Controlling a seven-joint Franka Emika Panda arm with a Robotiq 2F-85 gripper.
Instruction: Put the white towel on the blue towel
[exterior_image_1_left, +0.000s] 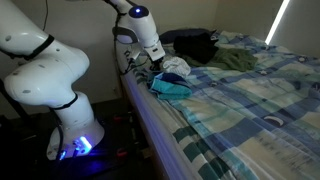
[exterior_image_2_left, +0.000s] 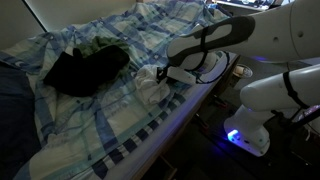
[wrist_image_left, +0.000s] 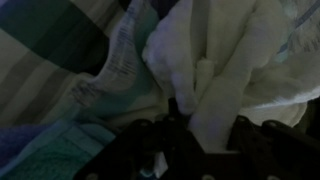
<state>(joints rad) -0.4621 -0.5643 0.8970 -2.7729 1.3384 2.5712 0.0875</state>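
Observation:
The white towel (wrist_image_left: 225, 60) is bunched up, and a fold of it runs down between the fingers of my gripper (wrist_image_left: 205, 125), which is closing on it. In both exterior views the gripper (exterior_image_1_left: 160, 62) (exterior_image_2_left: 165, 75) is low over the bed's edge with the white towel (exterior_image_1_left: 176, 67) (exterior_image_2_left: 150, 88) at its tips. The blue towel (exterior_image_1_left: 170, 88) lies crumpled on the bed right beside and under the white one. In the wrist view the blue towel shows teal at the lower left (wrist_image_left: 50, 150).
The bed has a blue plaid cover (exterior_image_1_left: 240, 100) (exterior_image_2_left: 90, 120). A dark heap of clothes (exterior_image_2_left: 85, 65) (exterior_image_1_left: 190, 45) and a green garment (exterior_image_1_left: 235, 60) lie farther in. The bed's edge and my base (exterior_image_1_left: 75, 130) are close to the gripper.

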